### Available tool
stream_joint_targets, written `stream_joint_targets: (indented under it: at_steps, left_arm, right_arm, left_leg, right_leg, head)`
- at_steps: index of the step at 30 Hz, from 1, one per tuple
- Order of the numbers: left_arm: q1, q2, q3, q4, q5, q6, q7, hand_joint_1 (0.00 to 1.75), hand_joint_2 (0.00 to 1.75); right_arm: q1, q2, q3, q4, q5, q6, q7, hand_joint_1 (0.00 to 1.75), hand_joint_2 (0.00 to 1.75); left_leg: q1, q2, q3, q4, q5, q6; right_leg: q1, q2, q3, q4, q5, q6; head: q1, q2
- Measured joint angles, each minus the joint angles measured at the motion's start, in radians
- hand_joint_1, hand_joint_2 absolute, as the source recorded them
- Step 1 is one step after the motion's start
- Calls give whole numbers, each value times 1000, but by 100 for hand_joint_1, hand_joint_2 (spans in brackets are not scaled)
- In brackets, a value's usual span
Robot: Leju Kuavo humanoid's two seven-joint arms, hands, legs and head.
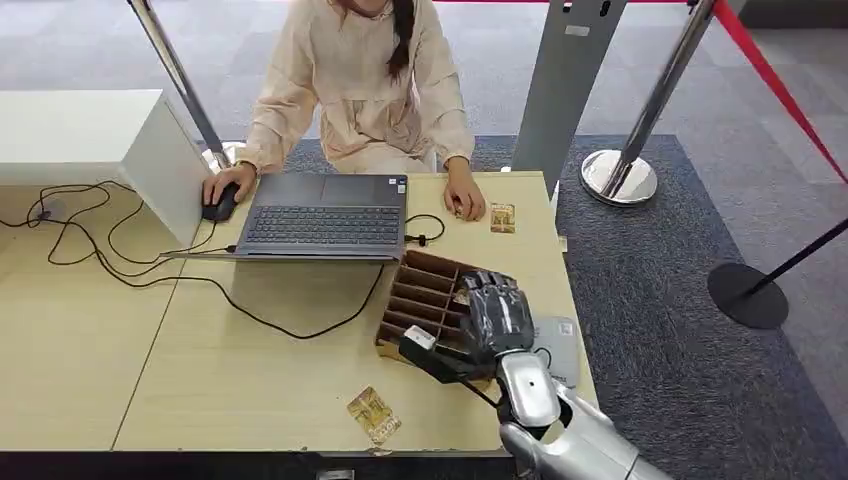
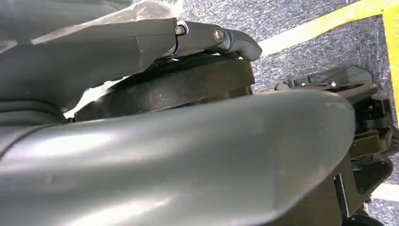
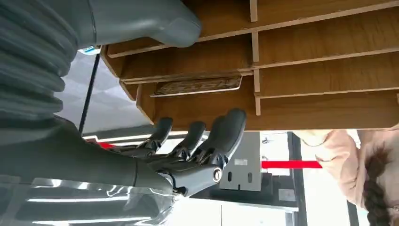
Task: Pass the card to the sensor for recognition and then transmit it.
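our right hand (image 1: pixel 497 312) hovered released over the slotted wooden card rack (image 1: pixel 420 290); one flat card (image 3: pixel 196 86) lay in a slot. left hand's state: we couldn't tell.

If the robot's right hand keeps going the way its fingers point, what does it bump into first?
Most likely the wooden slotted box. The right robot hand hangs right over it, fingers aimed at the slot holding a card. How close they are is hard to judge.
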Motion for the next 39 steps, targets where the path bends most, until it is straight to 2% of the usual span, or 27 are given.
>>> stream_joint_targets:
  at_steps: [10, 13, 15, 17, 26, 34, 39]
  left_arm:
    - [1, 0, -1, 0, -5, 0, -3, 0, 0]
    - [1, 0, -1, 0, -5, 0, -3, 0, 0]
    - [1, 0, -1, 0, -4, 0, -3, 0, 0]
    - [1, 0, -1, 0, -3, 0, -2, 0, 0]
    - [1, 0, -1, 0, -3, -3, -2, 0, 0]
    - [1, 1, -1, 0, 0, -6, -2, 0, 0]
    - [1, 1, -1, 0, 1, -6, -5, 0, 0]
  right_arm:
    - [-11, 9, 0, 27, -2, -13, 0, 65, 175]
    - [-11, 11, 0, 29, -2, -14, 0, 73, 175]
    - [-11, 12, 0, 34, -3, -14, 0, 133, 175]
    - [-11, 13, 0, 38, -6, -14, -5, 138, 175]
    - [-30, 13, -2, 46, -9, -24, -6, 133, 175]
    - [-33, 13, -2, 47, -10, -24, -5, 119, 175]
    - [-33, 12, -2, 50, -10, -21, -2, 120, 175]
  left_leg:
    - [0, 0, 1, 0, 0, 0]
    - [0, 0, 1, 0, 0, 0]
    - [0, 0, 1, 0, 0, 0]
    - [0, 0, 1, 0, 0, 0]
    - [0, 0, 2, 0, 0, 0]
    - [0, 0, 2, 0, 0, 0]
    - [0, 0, 2, 0, 0, 0]
  right_leg:
    - [0, 0, 1, 0, 0, 0]
    - [0, 0, 1, 0, 0, 0]
    - [0, 0, 1, 0, 0, 0]
    - [0, 0, 1, 0, 0, 0]
    - [0, 0, 1, 0, 0, 0]
    - [0, 0, 1, 0, 0, 0]
    - [0, 0, 2, 0, 0, 0]
  head:
    - [0, 0]
    - [0, 0]
    - [0, 0]
    - [0, 0]
    - [0, 0]
    - [0, 0]
    - [0, 0]
